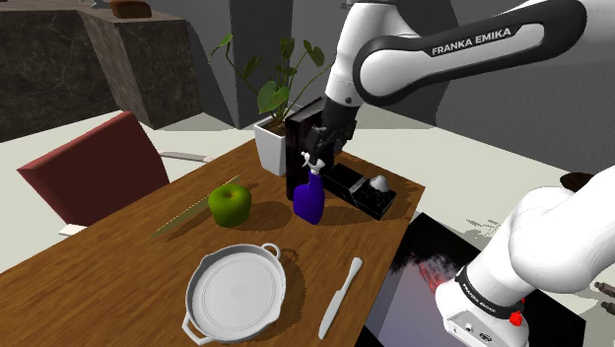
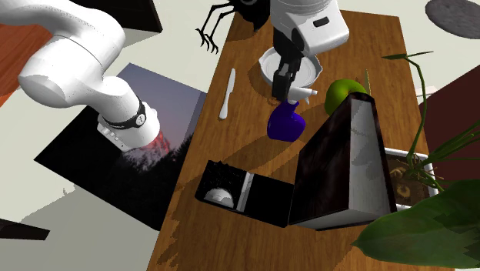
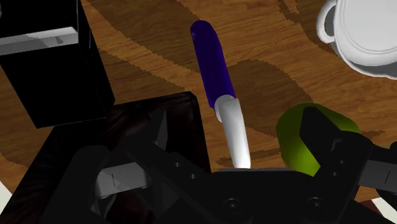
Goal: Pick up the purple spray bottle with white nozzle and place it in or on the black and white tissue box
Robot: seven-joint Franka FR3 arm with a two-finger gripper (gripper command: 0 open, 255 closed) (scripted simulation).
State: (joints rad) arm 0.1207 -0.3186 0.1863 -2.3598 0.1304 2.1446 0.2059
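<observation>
One green apple (image 1: 230,204) lies furthest to the shoulder view's left; next the purple spray bottle (image 1: 308,199) is found upright on the counter (image 1: 118,266), its white nozzle (image 3: 234,133) bracketed by the pincer (image 1: 316,161), whose fingers (image 3: 321,130) are spread and not yet clasped; just beyond stands the tissue box (image 1: 367,192). The fingers should be centred on the neck and closed evenly, so the bottle is not tipped.

arm (image 1: 434,49) bent over, wrist low | gripper (image 1: 317,158) pointing down | fingers (image 3: 321,135) apart, clasping nothing
</observation>
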